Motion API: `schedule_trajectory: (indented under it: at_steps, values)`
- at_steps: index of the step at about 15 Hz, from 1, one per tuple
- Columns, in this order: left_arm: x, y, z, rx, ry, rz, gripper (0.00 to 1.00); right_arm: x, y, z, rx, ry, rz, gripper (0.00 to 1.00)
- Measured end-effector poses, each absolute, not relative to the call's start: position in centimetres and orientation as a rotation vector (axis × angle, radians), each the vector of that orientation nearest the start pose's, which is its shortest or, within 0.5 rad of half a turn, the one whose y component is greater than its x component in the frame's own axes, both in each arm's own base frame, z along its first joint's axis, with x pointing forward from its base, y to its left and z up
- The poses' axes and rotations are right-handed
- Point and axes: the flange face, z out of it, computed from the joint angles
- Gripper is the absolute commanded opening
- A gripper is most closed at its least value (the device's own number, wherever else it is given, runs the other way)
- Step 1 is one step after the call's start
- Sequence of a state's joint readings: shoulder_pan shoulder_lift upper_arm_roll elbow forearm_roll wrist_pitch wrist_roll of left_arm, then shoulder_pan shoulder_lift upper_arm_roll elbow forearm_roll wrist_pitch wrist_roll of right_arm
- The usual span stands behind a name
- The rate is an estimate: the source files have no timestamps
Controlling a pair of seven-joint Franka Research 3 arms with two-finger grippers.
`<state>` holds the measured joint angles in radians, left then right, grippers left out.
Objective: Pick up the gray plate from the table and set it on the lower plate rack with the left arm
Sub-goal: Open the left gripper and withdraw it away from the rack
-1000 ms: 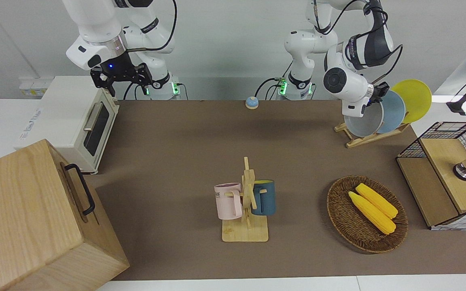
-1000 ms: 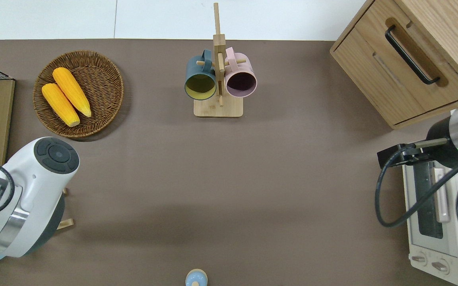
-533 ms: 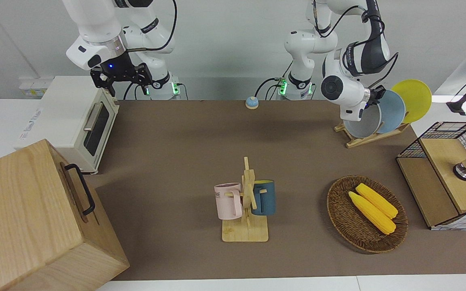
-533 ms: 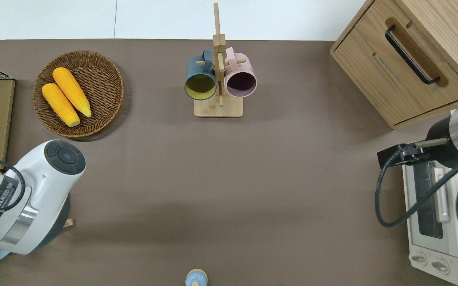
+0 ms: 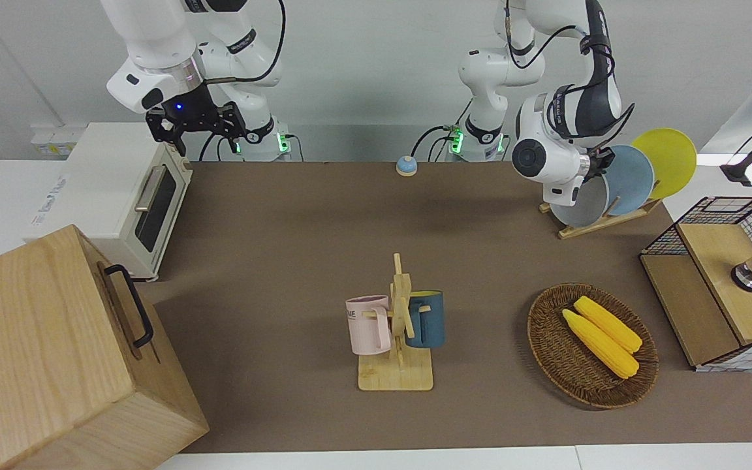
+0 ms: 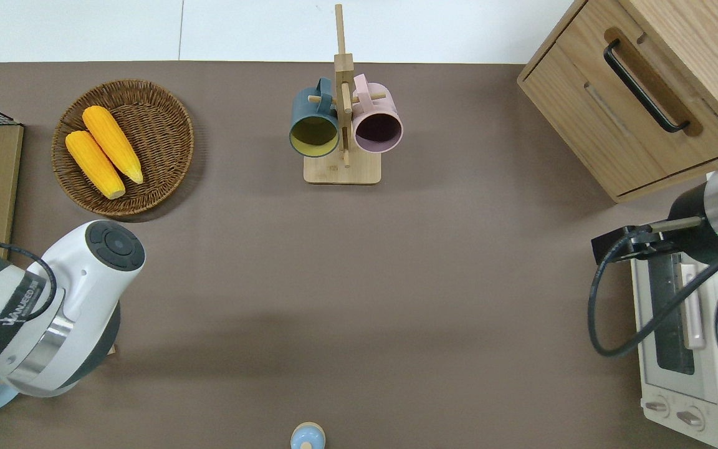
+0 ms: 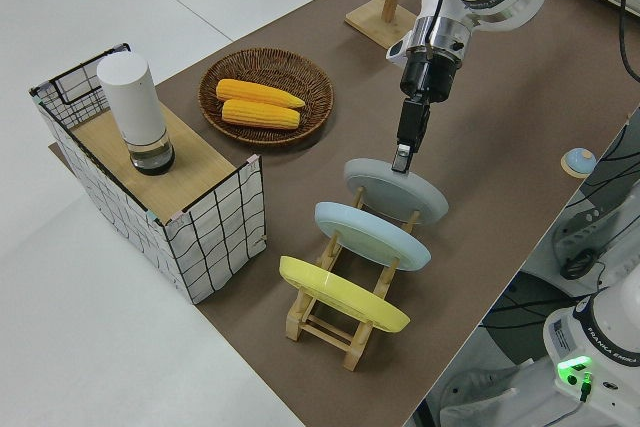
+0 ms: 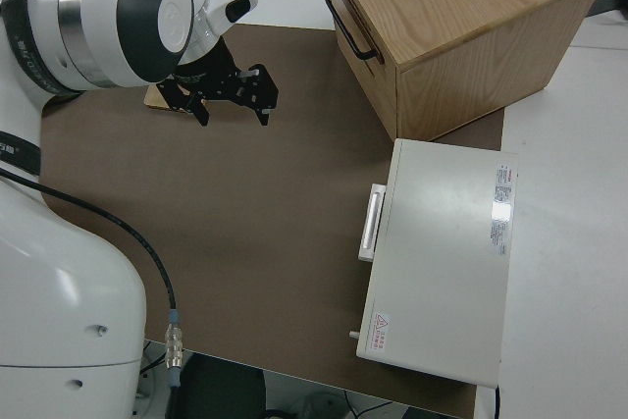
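The gray plate point(image 7: 397, 190) point(image 5: 578, 203) leans in the lower plate rack point(image 7: 345, 332) point(image 5: 585, 226), in the end slot toward the right arm's end of the table. A light blue plate point(image 7: 372, 235) and a yellow plate point(image 7: 340, 294) fill the slots beside it. My left gripper point(image 7: 401, 159) points down with its tips on the gray plate's upper rim and is opening. In the overhead view the left arm's wrist point(image 6: 78, 299) hides the rack and the gripper. My right gripper point(image 8: 231, 95) is open, empty and parked.
A wicker basket point(image 5: 546, 352) with two corn cobs and a wire-grid box point(image 5: 722, 281) stand near the rack. A mug stand point(image 5: 397, 326) holds two mugs mid-table. A toaster oven point(image 5: 121, 196), a wooden cabinet point(image 5: 56, 352) and a small blue bell point(image 5: 406, 166) are also here.
The left arm's wrist has dropped a little. The gray plate has settled lower in its slot. The right arm has not moved.
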<state>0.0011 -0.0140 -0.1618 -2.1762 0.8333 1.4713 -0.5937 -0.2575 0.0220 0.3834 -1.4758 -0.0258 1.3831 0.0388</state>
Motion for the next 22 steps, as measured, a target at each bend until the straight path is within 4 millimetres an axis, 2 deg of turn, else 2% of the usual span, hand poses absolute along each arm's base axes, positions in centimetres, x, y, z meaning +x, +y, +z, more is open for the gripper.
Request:
schedule_trajectory:
  at_steps: [1,2,7,11,15,19,22]
  values:
    - [47.1,0.9,39.8,-2.101,-0.216,0.348,0.94,53.7,6.2,64.2,-3.16,-0.133,0.176,0.983]
    - [47.1,0.9,39.8,-2.101,-0.215,0.347,0.99,53.7,6.2,64.2,-3.16,-0.133,0.176,0.983]
    - [47.2,0.6,39.9,-2.104,-0.201,0.346,0.99,53.7,6.2,64.2,-3.16,-0.133,0.176,0.983]
    - [47.8,0.0,41.1,-2.162,-0.157,0.373,0.99,53.7,6.2,64.2,-3.16,-0.133,0.176,0.983]
    - [48.9,-1.3,43.9,-2.311,-0.133,0.395,0.99,53.7,6.2,64.2,-3.16,-0.133,0.176,0.983]
    - [50.5,-3.9,47.9,-2.577,-0.068,0.396,0.99,53.7,6.2,64.2,-3.16,-0.133,0.176,0.983]
    - [51.4,-5.3,49.6,-2.783,-0.023,0.37,0.99,53.7,6.2,64.2,-3.16,-0.133,0.176,0.983]
